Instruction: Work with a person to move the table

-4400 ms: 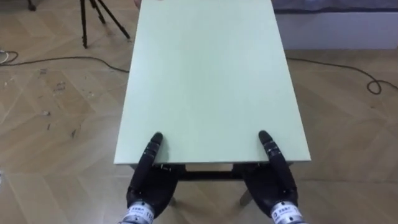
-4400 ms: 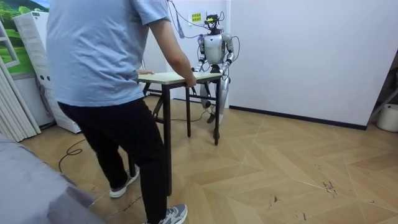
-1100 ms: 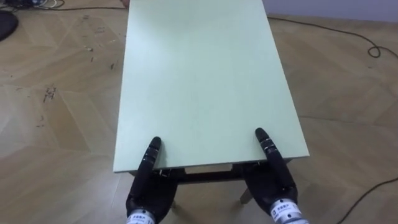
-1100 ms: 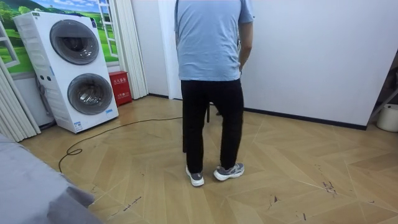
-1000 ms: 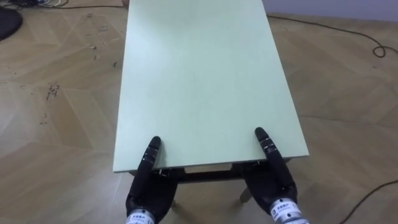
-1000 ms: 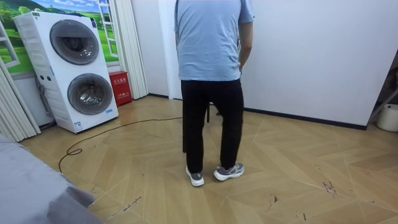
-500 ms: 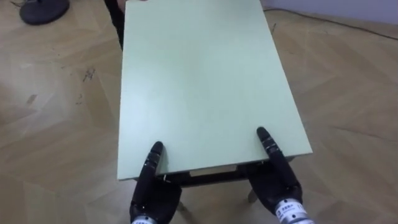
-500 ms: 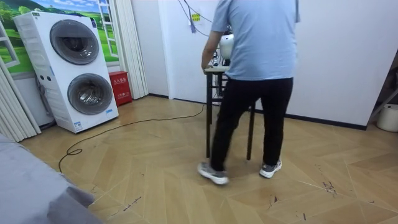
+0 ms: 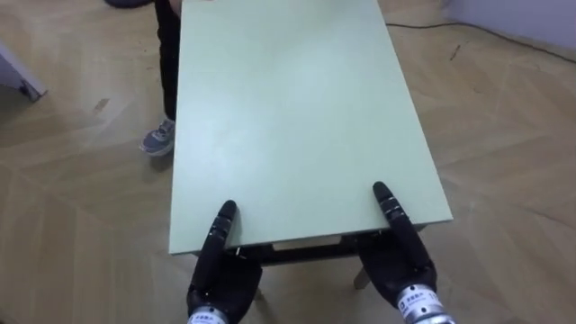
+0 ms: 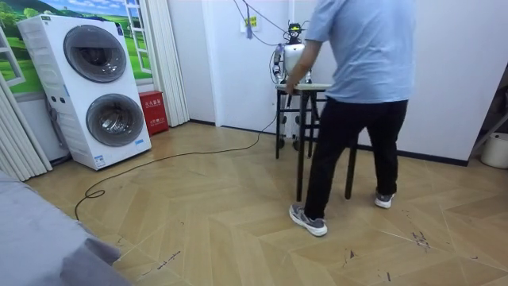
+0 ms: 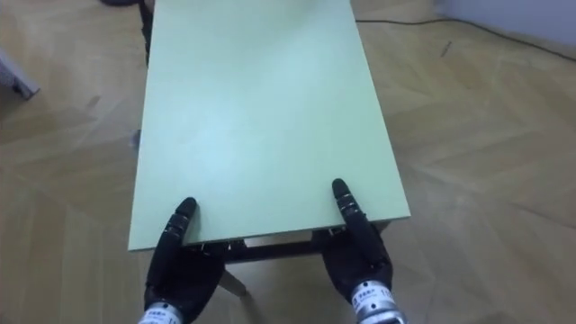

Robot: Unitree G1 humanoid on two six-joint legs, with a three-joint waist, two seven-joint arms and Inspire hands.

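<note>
The table [image 9: 288, 108] has a pale green top and dark legs. I hold its near short edge with both hands. My left hand [image 9: 220, 270] has its thumb lying on the top near the left corner, and my right hand [image 9: 400, 265] does the same near the right corner. The other fingers of both reach under the top. In the room view a person [image 10: 361, 95] in a light blue shirt and black trousers holds the far end of the table [image 10: 309, 86], mid-stride. Beside the table's far left edge I see the person's leg and shoe [image 9: 160, 139].
Two stacked washing machines [image 10: 95, 87] and a red box [image 10: 153, 111] stand at the room view's left. A black cable [image 10: 159, 163] lies across the wooden floor. A white wall is close behind me. A pale bin [image 10: 496, 149] sits at the room view's right edge.
The person and the table have moved towards the room view's right. The floor has slid past under the table and the person's leg now shows at its left. My grip is unchanged.
</note>
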